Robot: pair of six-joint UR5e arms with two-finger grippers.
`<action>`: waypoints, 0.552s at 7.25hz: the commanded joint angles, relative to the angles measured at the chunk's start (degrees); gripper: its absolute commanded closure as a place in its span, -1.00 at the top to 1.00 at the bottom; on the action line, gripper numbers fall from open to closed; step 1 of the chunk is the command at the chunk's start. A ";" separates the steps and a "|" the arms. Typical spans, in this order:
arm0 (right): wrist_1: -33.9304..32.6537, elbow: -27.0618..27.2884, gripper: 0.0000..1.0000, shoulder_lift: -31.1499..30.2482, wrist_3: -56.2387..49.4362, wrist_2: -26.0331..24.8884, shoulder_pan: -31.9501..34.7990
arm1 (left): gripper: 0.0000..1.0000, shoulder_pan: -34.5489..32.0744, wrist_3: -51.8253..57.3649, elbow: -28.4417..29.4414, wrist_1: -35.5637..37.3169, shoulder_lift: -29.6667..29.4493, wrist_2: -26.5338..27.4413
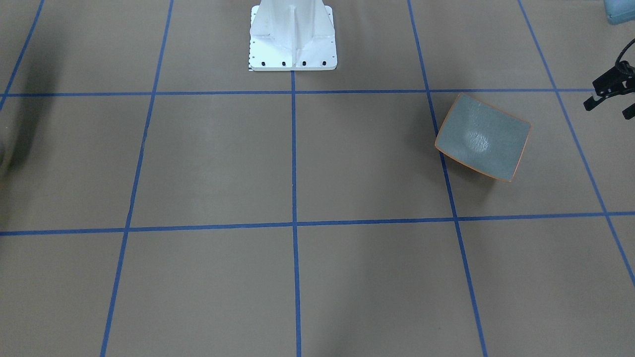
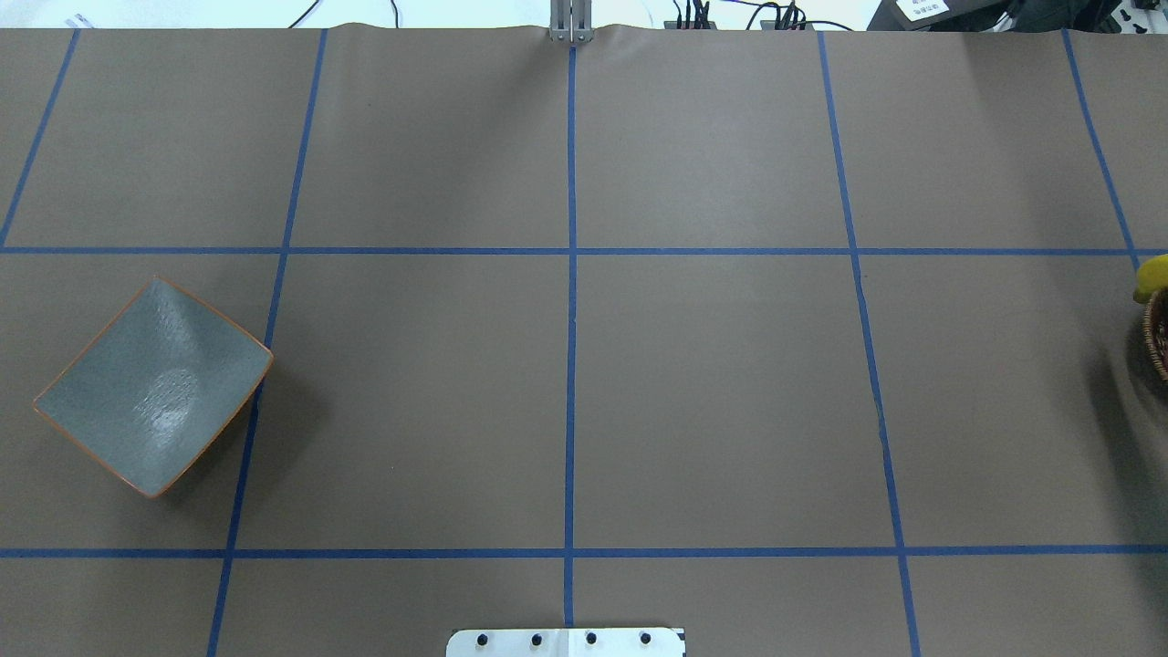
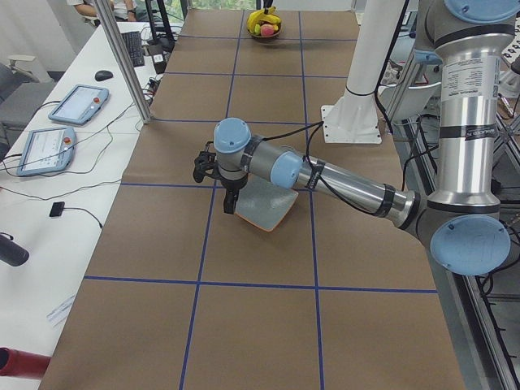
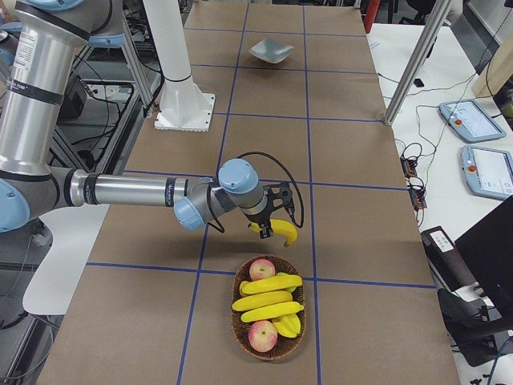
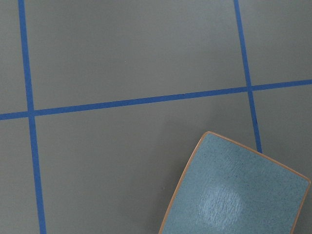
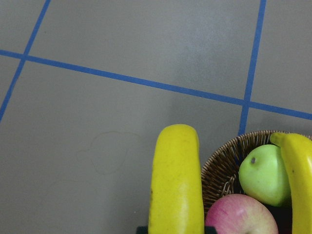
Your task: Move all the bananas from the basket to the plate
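Exterior right view: the right gripper (image 4: 268,227) clamps one banana (image 4: 283,233) above the table, just beside the basket (image 4: 238,321); the left gripper (image 1: 611,106), fingers apart, hangs near the plate (image 1: 483,136).

Two fixed cameras look steeply down from opposite sides of the table (image 2: 712,392) (both catch the plate (image 2: 153,388)); wrist cameras hover close.

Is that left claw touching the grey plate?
Apart. The front-facing view shows a wide stretch of table between the left gripper and the plate.
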 commanded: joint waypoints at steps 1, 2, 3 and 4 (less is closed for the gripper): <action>6.16 -0.54 -1.00 4.57 16.99 2.75 -0.25 | 0.99 2.00 -4.25 0.21 0.02 -3.06 -0.04; 7.41 -0.54 -1.00 6.86 23.43 3.46 -1.12 | 0.99 3.58 -8.19 0.47 0.02 -5.51 -0.04; 7.69 -0.71 -1.00 9.84 28.11 4.51 -2.35 | 0.99 5.25 -12.32 0.83 0.02 -8.50 0.04; 8.56 -0.80 -1.00 11.43 32.51 5.05 -4.62 | 0.99 7.88 -16.63 1.96 -0.07 -11.74 0.05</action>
